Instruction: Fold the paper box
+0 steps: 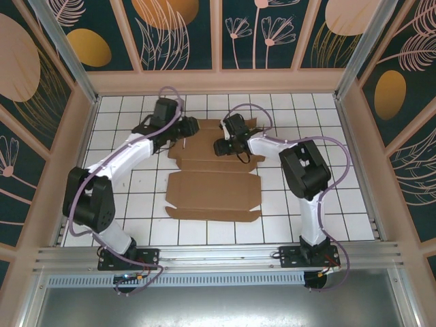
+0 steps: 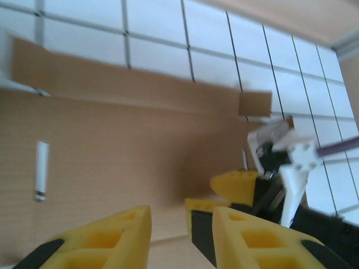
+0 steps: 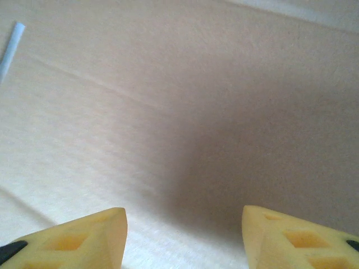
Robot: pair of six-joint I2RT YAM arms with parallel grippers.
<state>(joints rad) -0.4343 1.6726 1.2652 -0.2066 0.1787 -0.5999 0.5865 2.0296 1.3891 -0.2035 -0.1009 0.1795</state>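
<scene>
Right gripper hovers open and empty over the far part of the paper box, which lies mostly flat on the table, while the left gripper at that same far part is half closed, its hold unclear, so nearly all folding seems left.

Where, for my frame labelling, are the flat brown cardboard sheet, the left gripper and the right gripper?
flat brown cardboard sheet [image 1: 214,191], top external view, near panel.
left gripper [image 2: 179,224], left wrist view, between fingertips.
right gripper [image 3: 184,224], right wrist view, between fingertips.
</scene>
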